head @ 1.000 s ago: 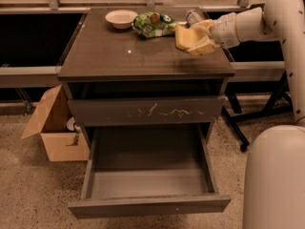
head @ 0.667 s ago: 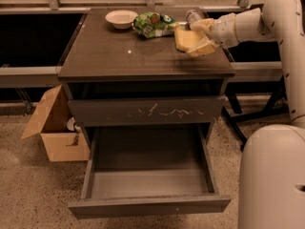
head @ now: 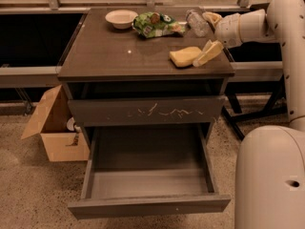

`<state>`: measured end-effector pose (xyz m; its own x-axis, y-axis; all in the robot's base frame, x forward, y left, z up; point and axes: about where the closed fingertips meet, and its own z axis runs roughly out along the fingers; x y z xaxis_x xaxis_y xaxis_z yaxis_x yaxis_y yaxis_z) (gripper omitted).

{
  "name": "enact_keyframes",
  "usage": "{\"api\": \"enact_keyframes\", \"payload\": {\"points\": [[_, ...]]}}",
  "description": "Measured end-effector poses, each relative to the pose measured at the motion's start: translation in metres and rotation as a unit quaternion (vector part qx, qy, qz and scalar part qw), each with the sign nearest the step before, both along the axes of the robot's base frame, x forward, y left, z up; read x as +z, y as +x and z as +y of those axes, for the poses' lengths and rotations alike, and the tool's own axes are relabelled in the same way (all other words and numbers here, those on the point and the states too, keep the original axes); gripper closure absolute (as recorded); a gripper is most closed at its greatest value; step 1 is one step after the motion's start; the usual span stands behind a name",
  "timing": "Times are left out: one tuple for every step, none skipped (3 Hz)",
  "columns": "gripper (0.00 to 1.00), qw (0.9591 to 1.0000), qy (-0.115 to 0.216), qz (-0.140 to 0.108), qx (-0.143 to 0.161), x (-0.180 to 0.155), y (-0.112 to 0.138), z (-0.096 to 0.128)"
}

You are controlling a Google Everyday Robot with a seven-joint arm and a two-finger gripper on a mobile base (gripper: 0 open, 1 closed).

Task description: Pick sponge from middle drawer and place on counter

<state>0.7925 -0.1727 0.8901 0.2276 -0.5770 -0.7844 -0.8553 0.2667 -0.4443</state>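
The pale yellow sponge (head: 184, 56) lies flat on the right side of the counter (head: 114, 51). My gripper (head: 210, 34) is just to its right, at the counter's right edge, with its jaws spread wide. The lower yellowish finger (head: 208, 52) rests beside the sponge and touches or nearly touches its right end. The upper finger (head: 211, 17) is farther back, near the bottle. The gripper holds nothing. The middle drawer (head: 147, 205) is pulled far out below and is empty.
A white bowl (head: 120, 18), a green snack bag (head: 155, 25) and a clear plastic bottle (head: 196, 22) stand at the back of the counter. The scratched upper drawer front (head: 143, 111) is closed. An open cardboard box (head: 52, 123) sits on the floor at left. My white base (head: 271, 175) is at lower right.
The gripper was shut on the sponge above the counter's right side. Now the fingers are spread apart, the sponge lies on the counter, and the gripper has drawn slightly right.
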Motion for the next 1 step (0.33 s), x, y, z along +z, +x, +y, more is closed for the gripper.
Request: {"api": "enact_keyframes", "payload": {"points": [[0.0, 0.9992, 0.025, -0.028, -0.014, 0.0249, -0.0092, -0.0189]]}}
